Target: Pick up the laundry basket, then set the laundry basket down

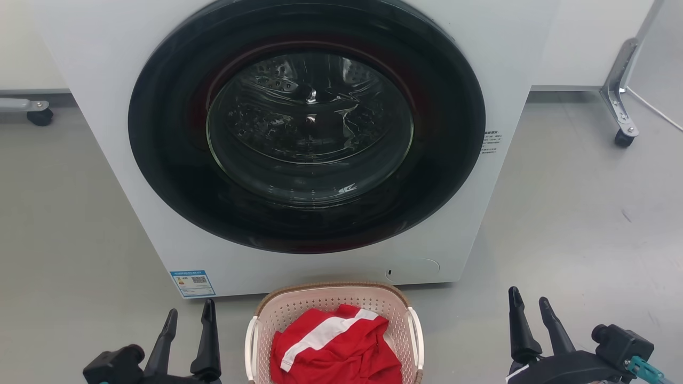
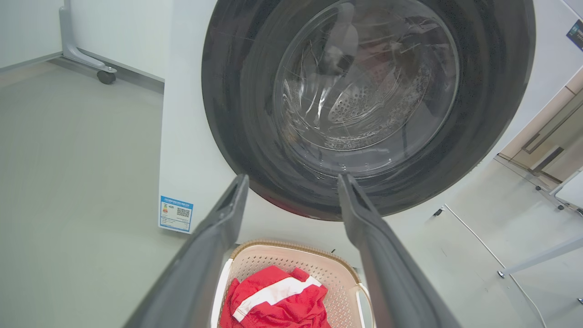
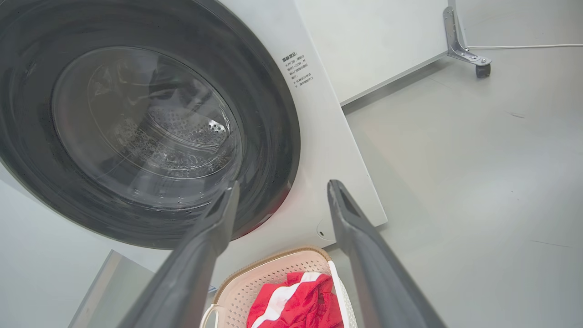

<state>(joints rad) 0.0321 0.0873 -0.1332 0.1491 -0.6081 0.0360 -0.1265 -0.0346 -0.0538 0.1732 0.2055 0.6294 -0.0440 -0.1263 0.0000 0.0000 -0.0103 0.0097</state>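
The laundry basket (image 1: 299, 309) is pale pink-beige perforated plastic with a brown rim and white side handles. It sits on the floor at the bottom centre of the head view, just in front of the washing machine, with a red and white garment (image 1: 336, 346) inside. My left gripper (image 1: 189, 314) stands open to the basket's left, apart from it. My right gripper (image 1: 530, 302) stands open farther off on the right. Both wrist views catch the laundry basket (image 2: 319, 266) (image 3: 273, 278) between open fingers.
A white front-loading washing machine (image 1: 133, 160) with a dark round door rises straight ahead. Metal legs on castors (image 1: 621, 137) (image 1: 40, 116) stand at the back right and back left. A white cable (image 1: 656, 109) lies on the grey floor at the right.
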